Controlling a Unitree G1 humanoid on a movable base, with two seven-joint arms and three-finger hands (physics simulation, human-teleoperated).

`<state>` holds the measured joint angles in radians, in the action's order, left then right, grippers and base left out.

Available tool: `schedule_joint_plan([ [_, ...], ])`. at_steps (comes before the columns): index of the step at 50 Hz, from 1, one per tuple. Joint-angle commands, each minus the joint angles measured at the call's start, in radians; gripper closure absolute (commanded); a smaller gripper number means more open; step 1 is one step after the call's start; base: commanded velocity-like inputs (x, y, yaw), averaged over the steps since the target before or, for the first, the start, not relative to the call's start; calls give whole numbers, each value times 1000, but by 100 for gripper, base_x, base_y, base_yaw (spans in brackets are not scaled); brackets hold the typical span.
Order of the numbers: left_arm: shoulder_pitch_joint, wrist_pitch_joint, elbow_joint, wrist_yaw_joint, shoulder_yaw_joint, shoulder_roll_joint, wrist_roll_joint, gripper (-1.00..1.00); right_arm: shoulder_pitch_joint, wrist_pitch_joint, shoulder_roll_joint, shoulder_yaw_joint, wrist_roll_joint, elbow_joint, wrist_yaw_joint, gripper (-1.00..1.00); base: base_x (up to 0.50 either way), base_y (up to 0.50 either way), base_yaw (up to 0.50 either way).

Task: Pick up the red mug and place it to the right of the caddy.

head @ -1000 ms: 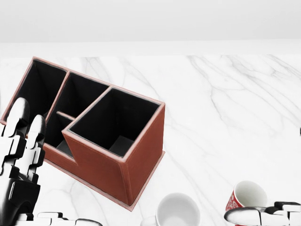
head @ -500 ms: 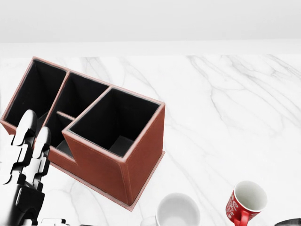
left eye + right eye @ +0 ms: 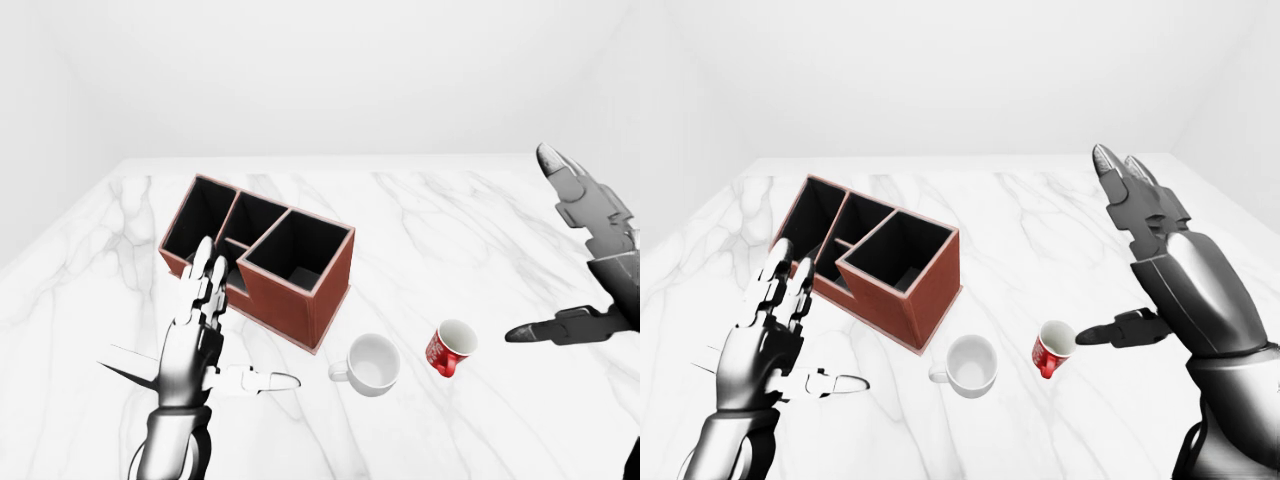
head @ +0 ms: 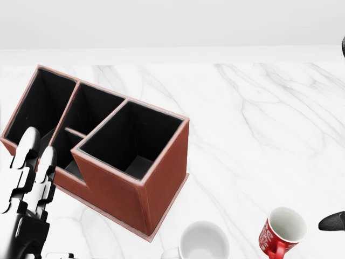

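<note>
The red mug [image 3: 1052, 349] stands upright on the white marble table [image 3: 480, 230], handle toward the view's bottom, right of a white mug [image 3: 968, 365]. The brown caddy [image 3: 262, 258], with several black compartments, sits left of and above both mugs. My right hand [image 3: 1106, 252] is open and raised to the right of the red mug. Its thumb [image 3: 1118, 331] points at the mug from a short gap and its fingers [image 3: 1127, 186] spread upward. My left hand [image 3: 238, 322] is open beside the caddy's lower left corner, holding nothing.
The white mug [image 4: 204, 242] lies between the caddy's near corner and the red mug [image 4: 281, 231]. Bare marble stretches right of the caddy toward the table's far edge. Plain white walls surround the table.
My right hand has lifted out of the head view's bottom edge, off to the right, uncovering the red mug; only its thumb tip now shows there. The left hand sank slightly. Mugs and caddy stayed.
</note>
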<state>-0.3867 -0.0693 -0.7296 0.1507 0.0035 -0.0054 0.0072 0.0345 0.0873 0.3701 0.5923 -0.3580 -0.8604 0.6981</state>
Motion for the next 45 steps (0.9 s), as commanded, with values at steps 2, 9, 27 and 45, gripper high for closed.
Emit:
schedule_joint_plan([
  [2,-14,3,-7,0,1,-1,-5,-100,20,0,-15,-18,-157,55,0,-100,0,0,0],
  [9,20,-18,-105,-4,7,6,-7,-100,-20,0,-55,-9,-172,100,0,-100,0,0,0],
  [27,-17,-9,-26,10,6,-4,-11,-100,-43,0,-74,-43,-190,266,0,-100,0,0,0],
  [45,1,-18,-24,12,8,-6,-7,-100,-101,0,-96,-59,-272,455,0,-100,0,0,0],
])
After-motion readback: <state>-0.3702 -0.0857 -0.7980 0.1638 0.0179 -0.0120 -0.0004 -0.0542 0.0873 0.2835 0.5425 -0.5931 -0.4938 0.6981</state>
